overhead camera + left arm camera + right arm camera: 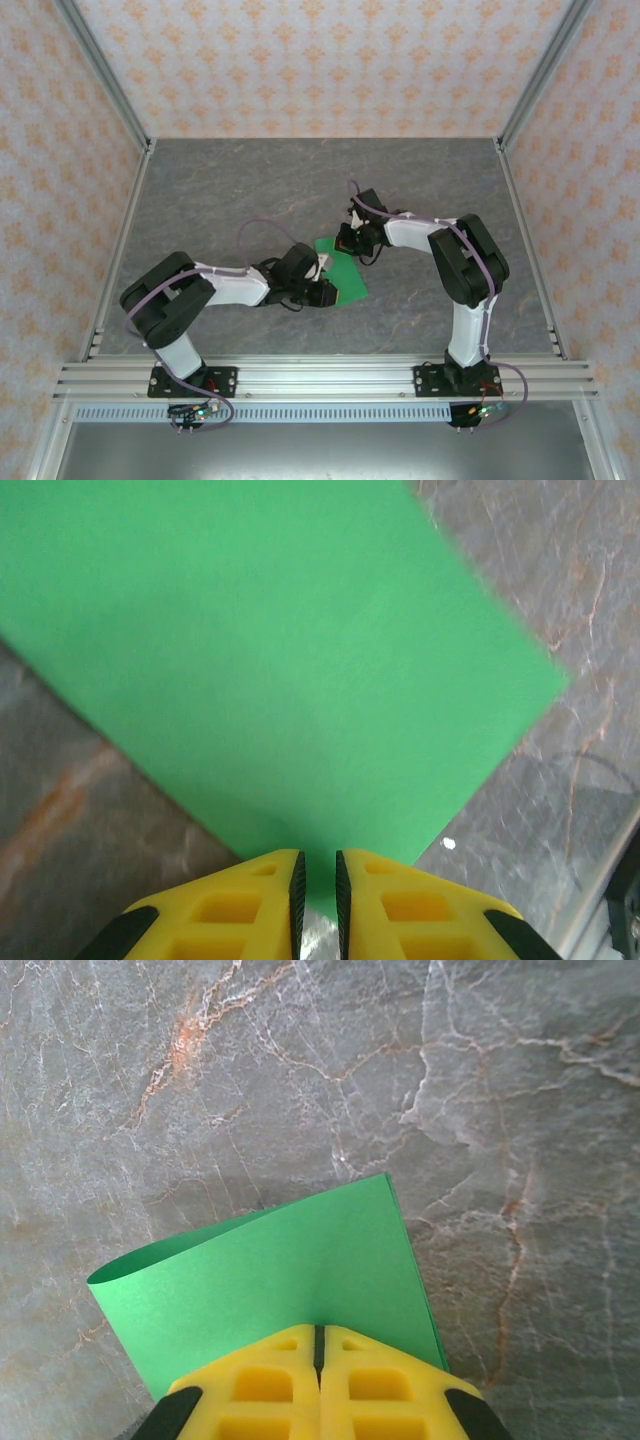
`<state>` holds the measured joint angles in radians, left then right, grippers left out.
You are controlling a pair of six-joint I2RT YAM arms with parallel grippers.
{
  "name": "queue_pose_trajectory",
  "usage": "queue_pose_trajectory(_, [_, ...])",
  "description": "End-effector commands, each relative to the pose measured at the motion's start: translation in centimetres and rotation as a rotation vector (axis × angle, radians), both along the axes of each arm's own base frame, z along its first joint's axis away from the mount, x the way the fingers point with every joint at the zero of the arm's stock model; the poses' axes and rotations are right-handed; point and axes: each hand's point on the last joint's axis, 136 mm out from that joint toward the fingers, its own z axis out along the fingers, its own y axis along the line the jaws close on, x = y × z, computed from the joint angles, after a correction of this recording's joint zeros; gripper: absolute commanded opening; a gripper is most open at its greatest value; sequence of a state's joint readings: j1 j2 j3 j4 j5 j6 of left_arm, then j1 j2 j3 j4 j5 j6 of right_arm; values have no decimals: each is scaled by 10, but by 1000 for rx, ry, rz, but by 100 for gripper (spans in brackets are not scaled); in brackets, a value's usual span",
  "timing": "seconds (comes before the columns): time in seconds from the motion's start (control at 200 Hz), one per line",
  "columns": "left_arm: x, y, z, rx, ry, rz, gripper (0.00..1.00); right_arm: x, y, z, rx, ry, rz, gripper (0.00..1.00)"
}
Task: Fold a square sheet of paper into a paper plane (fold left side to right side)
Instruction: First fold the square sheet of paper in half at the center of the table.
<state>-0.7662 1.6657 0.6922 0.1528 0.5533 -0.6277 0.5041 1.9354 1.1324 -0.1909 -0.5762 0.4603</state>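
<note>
Left pincer (pixel 318 885) is part open at, and right pincer (pixel 320 1345) clenches, the one square sheet of paper (pixel 280 660); one grip.

right claw (pixel 318 868) pinching green paper (pixel 280 660), marble table (pixel 570 570)

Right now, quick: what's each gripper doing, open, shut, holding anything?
Left gripper: part open, at the edge of the green sheet of paper.
Right gripper: shut on the same sheet, which curls over beside it.
</note>
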Motion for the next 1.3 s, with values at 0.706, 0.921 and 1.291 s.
queue_pose_trajectory(0.706, [24, -14, -7, 19, 27, 13, 18, -20, -27, -35, -157, 99, -32, 2])
queue_pose_trajectory(0.921, [5, -19, -9, 44, 35, -67, 18, -20, -28, -36, -165, 100, -35, 2])
queue_pose_trajectory(1.291, [-27, -14, -23, 65, 91, -113, 17, -19, -29, -36, -167, 99, -38, 2])
